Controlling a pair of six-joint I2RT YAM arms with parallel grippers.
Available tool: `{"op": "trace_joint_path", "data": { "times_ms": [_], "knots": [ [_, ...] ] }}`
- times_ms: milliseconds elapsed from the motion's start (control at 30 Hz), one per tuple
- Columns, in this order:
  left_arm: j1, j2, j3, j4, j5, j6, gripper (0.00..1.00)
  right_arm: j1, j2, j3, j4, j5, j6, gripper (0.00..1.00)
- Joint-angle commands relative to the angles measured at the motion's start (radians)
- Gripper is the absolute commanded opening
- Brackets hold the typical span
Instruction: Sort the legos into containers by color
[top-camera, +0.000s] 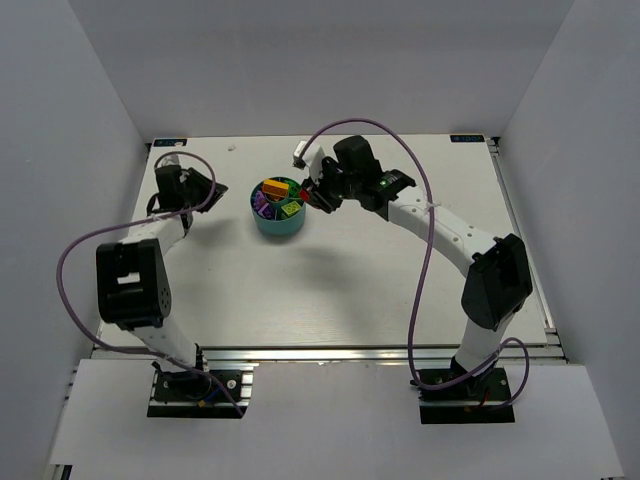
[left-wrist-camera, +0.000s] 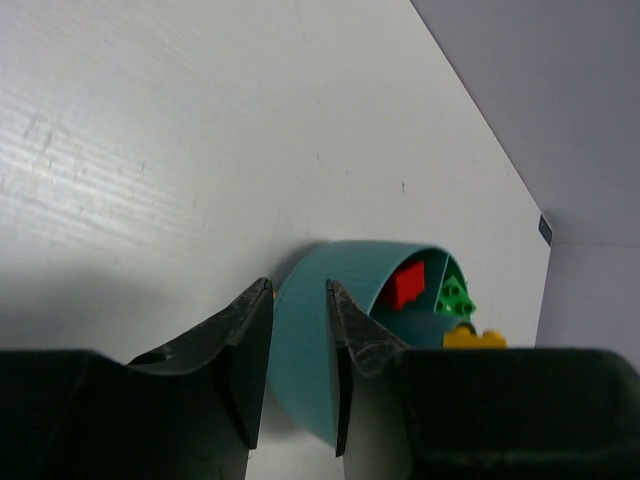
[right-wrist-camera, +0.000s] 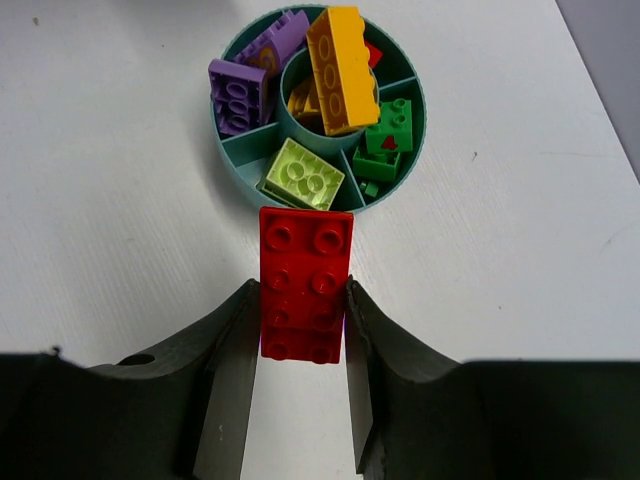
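The round teal bowl (top-camera: 270, 226) stands at the back middle of the table and holds several bricks. In the right wrist view its compartments (right-wrist-camera: 418, 110) hold two purple bricks (right-wrist-camera: 240, 95), a lime green brick (right-wrist-camera: 303, 175), dark green bricks (right-wrist-camera: 390, 130) and a small red brick (right-wrist-camera: 373, 52). An orange brick (right-wrist-camera: 342, 68) lies across the central ring. My right gripper (right-wrist-camera: 298, 300) is shut on a long red brick (right-wrist-camera: 305, 285), held just outside the bowl's near rim. In the top view this gripper (top-camera: 318, 197) is at the bowl's right side. My left gripper (left-wrist-camera: 298, 288) is open and empty, left of the bowl (left-wrist-camera: 310, 340).
The white table (top-camera: 350, 280) is walled by grey panels at the back and sides. A small white piece (top-camera: 300, 157) lies behind the bowl near the left arm's cable. The left gripper (top-camera: 203, 190) is a short way from the bowl's left wall.
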Motion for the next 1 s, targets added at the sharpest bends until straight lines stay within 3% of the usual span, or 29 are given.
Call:
{"op": "trace_joint_path", "data": {
  "times_ms": [0,433,967],
  "knots": [
    [-0.024,0.094,0.108,-0.001,-0.010,0.004,0.38,-0.014,-0.064,-0.012,0.047,-0.009,0.028,0.00],
    [-0.050,0.240,0.181,0.038,0.140,-0.033,0.39,-0.051,-0.087,-0.015,0.057,-0.025,0.056,0.00],
    [-0.075,0.204,0.096,0.068,0.216,-0.020,0.38,-0.071,-0.084,-0.015,0.059,-0.025,0.068,0.00]
  ]
}}
